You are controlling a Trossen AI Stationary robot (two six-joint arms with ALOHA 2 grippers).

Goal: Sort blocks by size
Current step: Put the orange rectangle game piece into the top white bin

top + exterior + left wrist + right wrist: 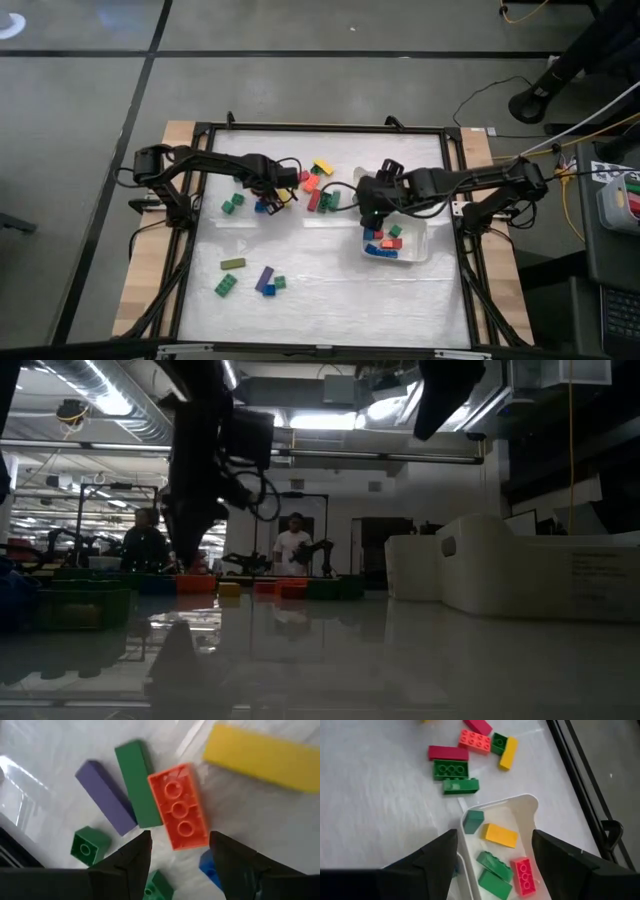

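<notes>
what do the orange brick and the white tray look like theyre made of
Orange brick: likely hard moulded plastic, smooth with a slight sheen; three round hollow tubes and crisp edges show. White tray: probably thin plastic, glossy, with a rounded corner and raised rim. Neither can be confirmed by look alone.

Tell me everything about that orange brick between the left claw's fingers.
The orange brick looks like glossy plastic, an upside-down brick with three round tubes in a row facing up. It lies on the white table, one long side against a green bar. The open left gripper hovers over its near end, not touching it.
</notes>
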